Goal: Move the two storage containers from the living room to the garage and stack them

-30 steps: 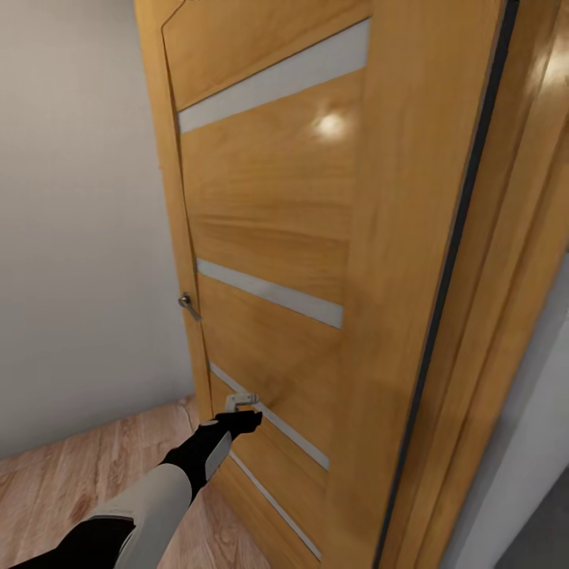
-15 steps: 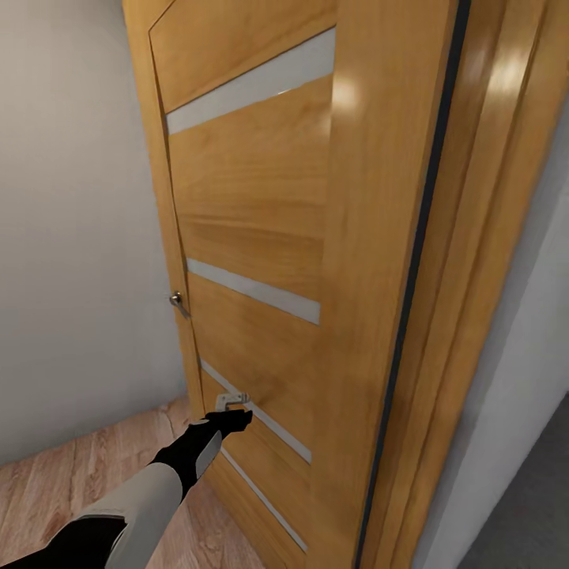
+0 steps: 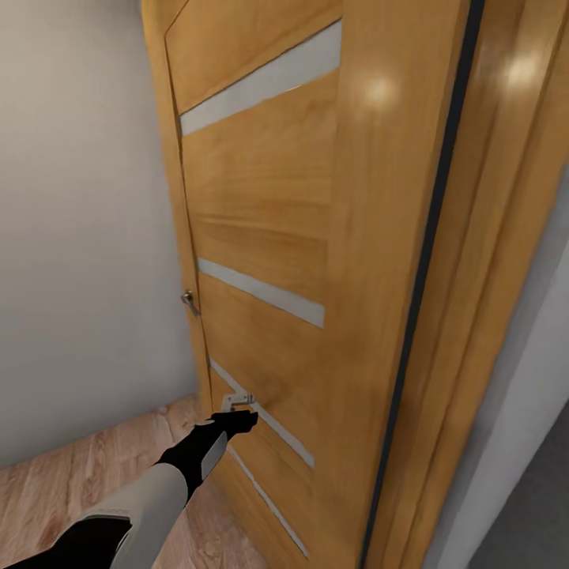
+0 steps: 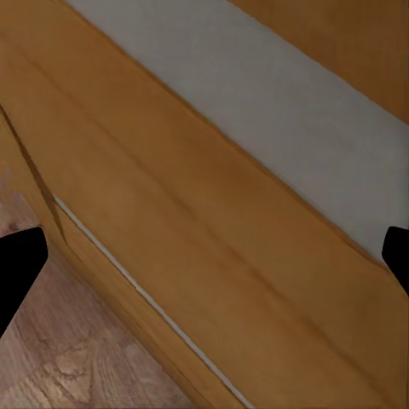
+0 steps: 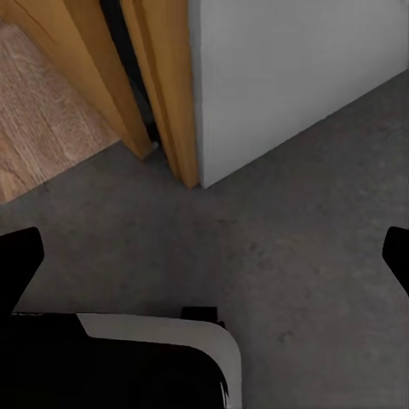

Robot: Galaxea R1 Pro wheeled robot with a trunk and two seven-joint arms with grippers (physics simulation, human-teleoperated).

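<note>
The two storage containers are out of view. My left arm reaches forward to a light wooden door (image 3: 269, 237), and my left gripper (image 3: 237, 403) sits against its lower panel near a grey glass strip (image 4: 256, 111). Its fingertips (image 4: 17, 264) stand wide apart in the left wrist view, open and holding nothing. My right gripper (image 5: 206, 260) hangs open over the dark grey concrete floor (image 5: 281, 239), with nothing between its fingers.
A small metal door handle (image 3: 188, 300) sticks out at the door's left edge. A pale wall (image 3: 79, 237) and wood-plank floor (image 3: 47, 506) lie to the left. The door frame (image 3: 474, 316) and a grey wall corner (image 5: 281, 77) stand at the right, and my base (image 5: 128, 366) is below.
The whole picture swung a little to the left and then back, so the camera moved. My left gripper stays at the same spot on the door's lower panel.
</note>
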